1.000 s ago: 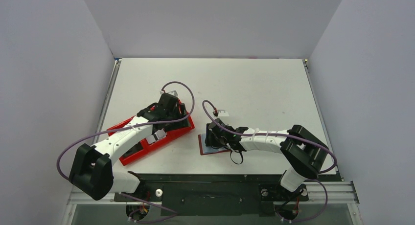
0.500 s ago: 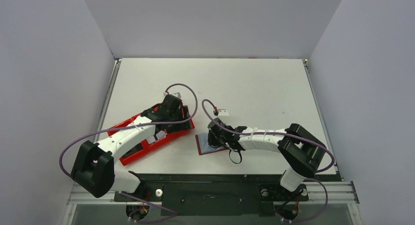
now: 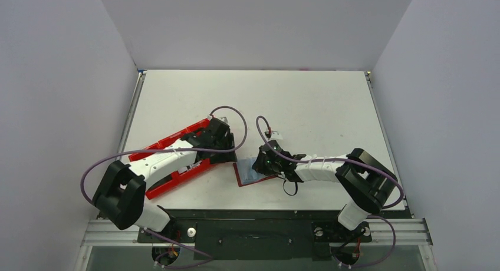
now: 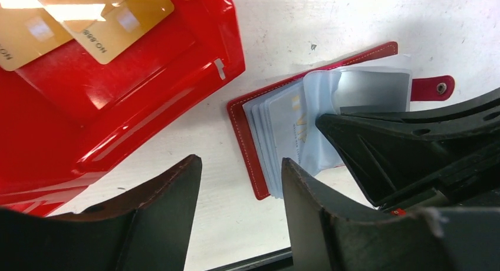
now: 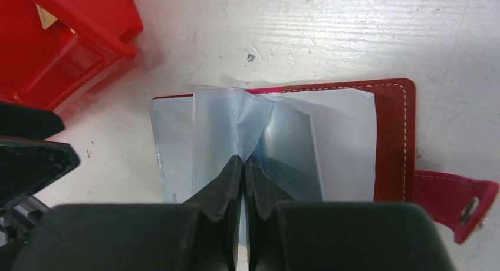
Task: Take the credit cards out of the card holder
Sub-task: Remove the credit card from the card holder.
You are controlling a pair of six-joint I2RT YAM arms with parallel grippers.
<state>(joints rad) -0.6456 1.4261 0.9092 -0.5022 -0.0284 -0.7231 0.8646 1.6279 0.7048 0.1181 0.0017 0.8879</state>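
Note:
The dark red card holder (image 5: 393, 135) lies open on the table, its pale blue-grey sleeves fanned and its strap tab (image 5: 454, 203) to the right. My right gripper (image 5: 243, 165) is shut on one raised sleeve (image 5: 259, 124) near the spine. From the left wrist the card holder (image 4: 283, 124) shows a silver-grey credit card (image 4: 371, 88) inside a sleeve. My left gripper (image 4: 239, 185) hovers open just left of the holder, with bare table between its fingers. Two tan-gold credit cards (image 4: 118, 20) lie in the red tray (image 4: 88, 88). From above, the holder (image 3: 247, 175) sits between both grippers.
The bright red compartment tray (image 3: 159, 185) lies diagonally under my left arm, its corner close to the holder. The right gripper's black body (image 4: 407, 147) crowds the holder's right side. The table's near edge and a black rail (image 3: 253, 215) run just below.
The right gripper has closed onto a sleeve. My left arm has moved a little closer to the holder, its jaws narrowing slightly.

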